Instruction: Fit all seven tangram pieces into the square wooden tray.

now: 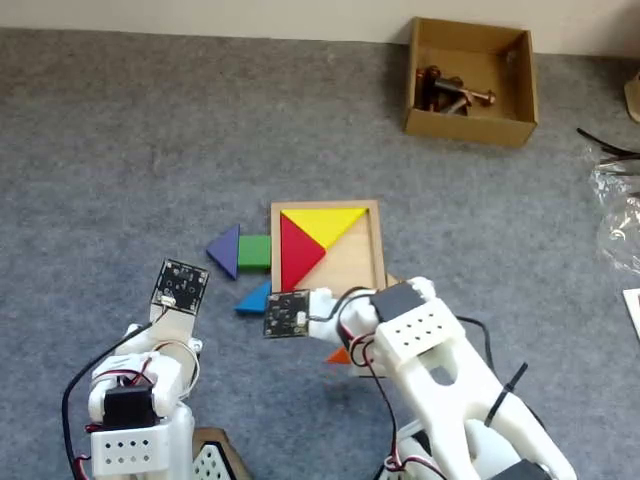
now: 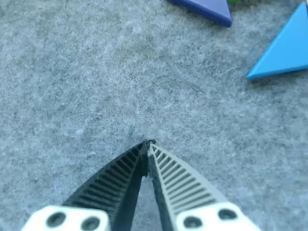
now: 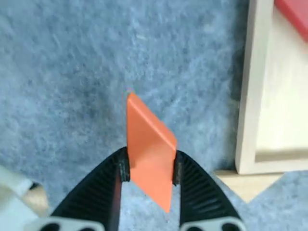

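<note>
The square wooden tray lies mid-table and holds a yellow triangle and a red triangle. To the left of the tray lie a purple triangle, a green square and a blue triangle. My right gripper is shut on an orange parallelogram, held flat over the carpet just off the tray's near corner. A bit of that orange piece shows under the right arm. My left gripper is shut on nothing, low over the carpet short of the purple triangle and blue triangle.
A cardboard box with metal parts stands at the back right. Clear plastic lies at the right edge. A pale wooden piece pokes out beside the tray's near corner. Grey carpet covers the table.
</note>
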### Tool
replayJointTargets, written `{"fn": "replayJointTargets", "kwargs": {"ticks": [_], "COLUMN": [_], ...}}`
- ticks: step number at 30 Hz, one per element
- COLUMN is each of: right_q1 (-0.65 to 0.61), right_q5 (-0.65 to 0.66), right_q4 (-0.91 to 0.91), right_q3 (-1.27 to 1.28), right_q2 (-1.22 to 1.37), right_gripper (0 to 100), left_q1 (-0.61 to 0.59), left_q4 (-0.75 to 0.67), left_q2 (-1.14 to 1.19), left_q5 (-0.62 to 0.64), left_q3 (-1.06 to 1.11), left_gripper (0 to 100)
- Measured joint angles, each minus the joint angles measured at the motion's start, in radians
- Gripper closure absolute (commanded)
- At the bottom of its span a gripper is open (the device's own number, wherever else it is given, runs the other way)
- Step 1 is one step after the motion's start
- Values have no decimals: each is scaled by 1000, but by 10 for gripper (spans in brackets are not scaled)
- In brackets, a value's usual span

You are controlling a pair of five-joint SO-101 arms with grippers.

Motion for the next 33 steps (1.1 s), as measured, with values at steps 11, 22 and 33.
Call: {"fn": "replayJointTargets", "kwargs": {"ticks": [11,22,33], "right_q1": [94,98,127], "right_q5": [147,187,38], "right_q4": [-157,-270,-617], "right_q3": [0,0,29], "right_q2": [0,2,2], "right_gripper": [991,991,991], "left_q1": [0,0,0], "left_q4": [0,0,0], "left_q2": [0,0,0], "left_q5": [0,0,0], "left_q3": [0,0,0], "left_gripper": [986,986,986]}}
